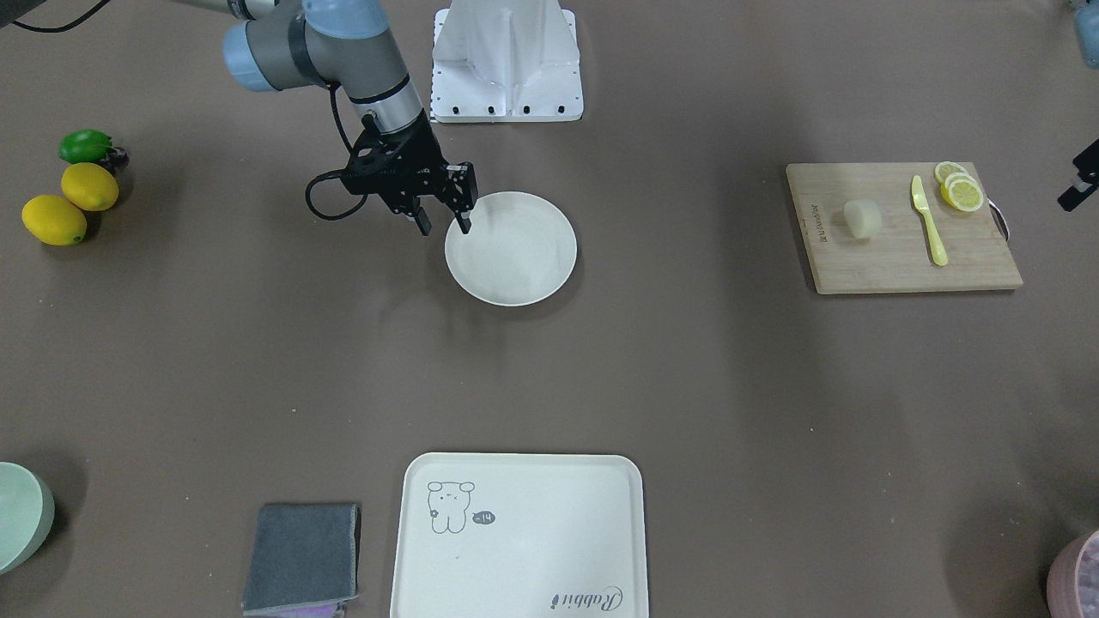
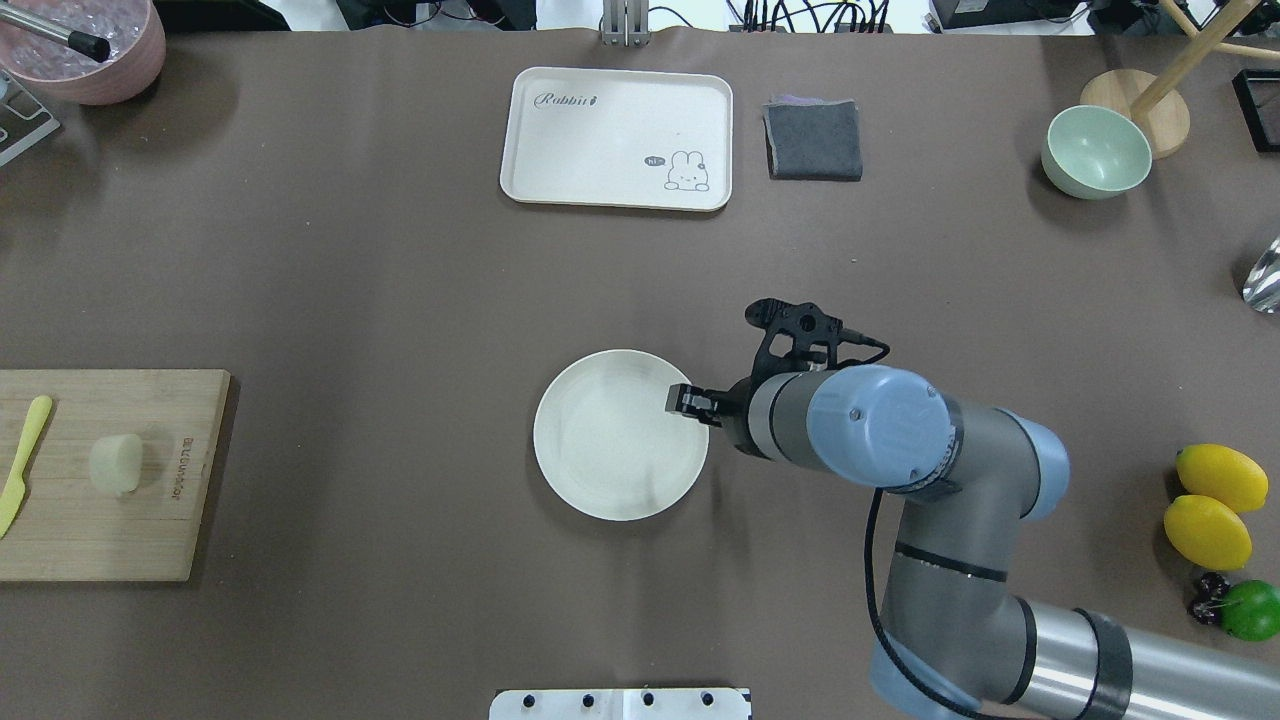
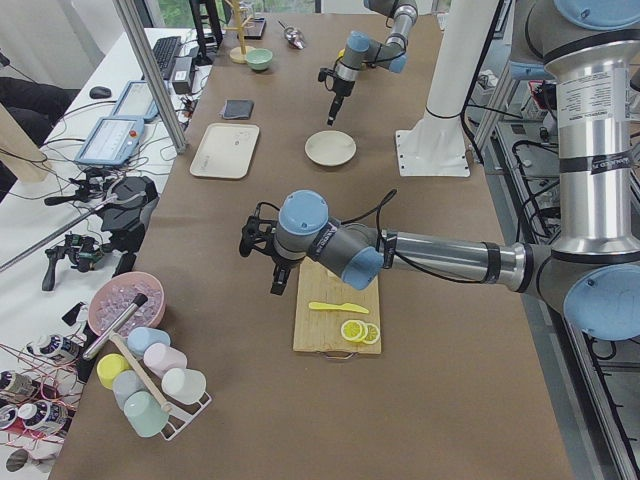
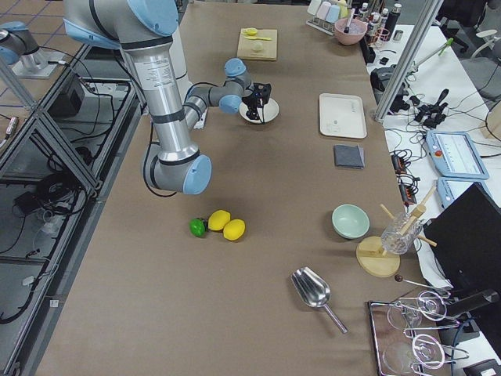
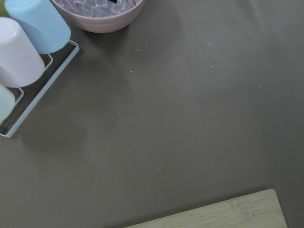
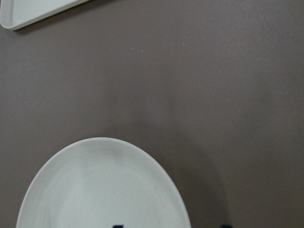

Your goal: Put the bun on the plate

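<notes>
The bun (image 1: 863, 218), a small pale cream lump, lies on the wooden cutting board (image 1: 901, 262) at the robot's left end of the table; it also shows in the overhead view as the bun (image 2: 116, 463). The plate (image 1: 515, 257) is round, cream-white and holds nothing, near mid-table. My right gripper (image 1: 444, 225) hangs open just over the plate's rim on the robot's right side, one finger over the plate and one outside it. My left gripper (image 3: 265, 262) hovers beside the board's far side; it is wide open.
A yellow knife (image 1: 929, 221) and lemon slices (image 1: 960, 189) share the board. Two lemons (image 1: 69, 204) and a lime (image 1: 86, 146) lie at the robot's right end. On the operators' side are a cream tray (image 1: 515, 549), a grey cloth (image 1: 302, 558), a green bowl (image 1: 21, 515) and a pink bowl (image 2: 90, 60).
</notes>
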Robot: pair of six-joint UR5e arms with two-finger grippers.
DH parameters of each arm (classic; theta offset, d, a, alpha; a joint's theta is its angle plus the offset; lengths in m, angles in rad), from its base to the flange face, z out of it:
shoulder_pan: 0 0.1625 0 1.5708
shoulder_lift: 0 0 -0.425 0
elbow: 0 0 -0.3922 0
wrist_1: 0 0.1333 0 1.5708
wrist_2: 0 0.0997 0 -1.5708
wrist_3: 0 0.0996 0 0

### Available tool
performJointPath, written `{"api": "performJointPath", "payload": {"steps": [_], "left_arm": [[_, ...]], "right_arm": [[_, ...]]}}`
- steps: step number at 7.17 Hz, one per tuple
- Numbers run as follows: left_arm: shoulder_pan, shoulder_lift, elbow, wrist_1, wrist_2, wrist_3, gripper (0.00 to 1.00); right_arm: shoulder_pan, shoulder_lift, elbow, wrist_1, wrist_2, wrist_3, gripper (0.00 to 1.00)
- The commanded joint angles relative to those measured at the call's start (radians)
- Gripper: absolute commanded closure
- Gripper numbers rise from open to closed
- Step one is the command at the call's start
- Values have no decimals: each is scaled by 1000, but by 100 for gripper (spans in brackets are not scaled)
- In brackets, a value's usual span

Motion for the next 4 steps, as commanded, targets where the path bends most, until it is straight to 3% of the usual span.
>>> {"api": "performJointPath", "payload": {"steps": [1, 4], "left_arm": [[226, 8, -1, -137, 115, -319, 2], [475, 50, 7, -164, 336, -393, 2]], "right_arm": [[246, -71, 66, -92, 258, -205, 0], [567, -190, 95, -191, 531, -610, 0]]}}
